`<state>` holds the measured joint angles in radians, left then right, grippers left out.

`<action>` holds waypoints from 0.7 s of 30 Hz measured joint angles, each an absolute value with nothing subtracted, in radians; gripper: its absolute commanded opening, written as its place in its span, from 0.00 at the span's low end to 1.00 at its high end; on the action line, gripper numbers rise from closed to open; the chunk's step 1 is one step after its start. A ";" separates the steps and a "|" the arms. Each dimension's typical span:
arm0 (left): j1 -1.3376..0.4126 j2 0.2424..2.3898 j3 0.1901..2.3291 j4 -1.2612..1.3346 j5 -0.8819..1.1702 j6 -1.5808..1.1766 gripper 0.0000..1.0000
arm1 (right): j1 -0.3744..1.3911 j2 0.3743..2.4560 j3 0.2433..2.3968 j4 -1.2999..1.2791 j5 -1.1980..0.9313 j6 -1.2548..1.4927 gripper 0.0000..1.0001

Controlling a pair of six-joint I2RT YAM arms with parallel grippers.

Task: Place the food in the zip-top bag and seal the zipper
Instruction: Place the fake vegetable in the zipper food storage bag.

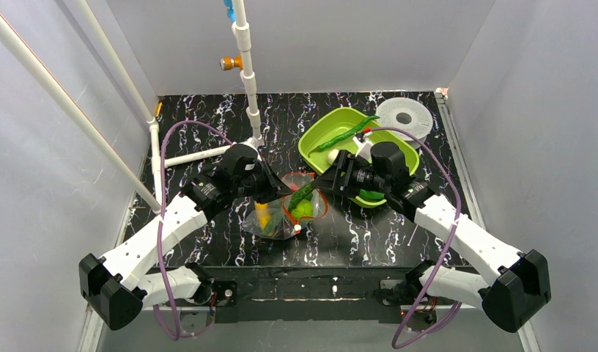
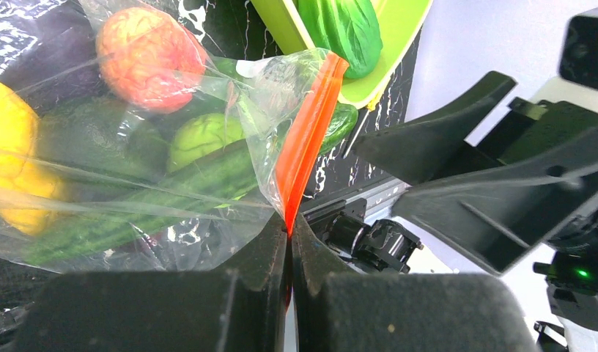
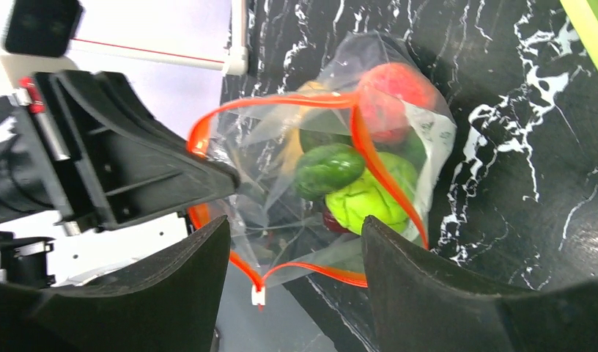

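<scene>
Top external view: a black, white-veined surface (image 1: 208,132) fills the floor of a white-walled booth. Both arms reach in from the near edge and meet over its middle. At the far right sits a lime-green tray (image 1: 319,138), with a white perforated disc (image 1: 404,116) just beside its far right corner. A long green pepper (image 1: 346,133) lies across the tray, and the left wrist view shows a bok choy (image 2: 346,29) in it as well.

The zip-top bag (image 1: 278,224) lies on the surface between the two tools, nearer than the tray, with its mouth turned toward the right arm. The left tool (image 2: 289,231) has its fingers pressed together on one end of the zipper (image 2: 308,136), and the red-orange strip rises tilted from the pinch. The right tool (image 3: 296,246) has its fingers spread wide with nothing between them. It sits just in front of the open mouth, where the zipper's two halves stand apart in a loop.

Several pieces of food show through the clear plastic:
- a dark purple eggplant (image 2: 25,37) toward the closed end
- a cucumber (image 2: 171,187) lying lengthwise with its tip at the mouth
- a yellow fruit (image 2: 10,147)
- a red-orange fruit (image 2: 146,55)
- a round green fruit (image 2: 201,136)

All of them are packed close, touching one another.
</scene>
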<state>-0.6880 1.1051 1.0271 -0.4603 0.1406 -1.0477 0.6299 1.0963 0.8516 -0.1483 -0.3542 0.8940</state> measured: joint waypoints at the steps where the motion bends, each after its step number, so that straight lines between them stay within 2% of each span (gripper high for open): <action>1: -0.688 1.105 1.027 -0.460 0.140 -1.048 0.00 | 0.628 1.095 0.864 -0.151 -0.354 0.898 0.67; 5: -0.688 1.104 1.025 -0.460 0.141 -1.048 0.00 | 0.627 1.112 0.899 -0.158 -0.366 0.904 0.61; 16: -0.688 1.104 1.025 -0.460 0.147 -1.048 0.00 | 0.580 1.282 0.969 -0.178 -0.426 0.827 0.63; 21: -0.688 1.105 1.025 -0.459 0.151 -1.048 0.00 | 0.572 1.330 0.990 -0.176 -0.496 0.761 0.49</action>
<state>-0.6880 1.1045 1.0252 -0.4588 0.1506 -1.0480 0.5725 1.3299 0.9903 -0.1759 -0.4962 0.7612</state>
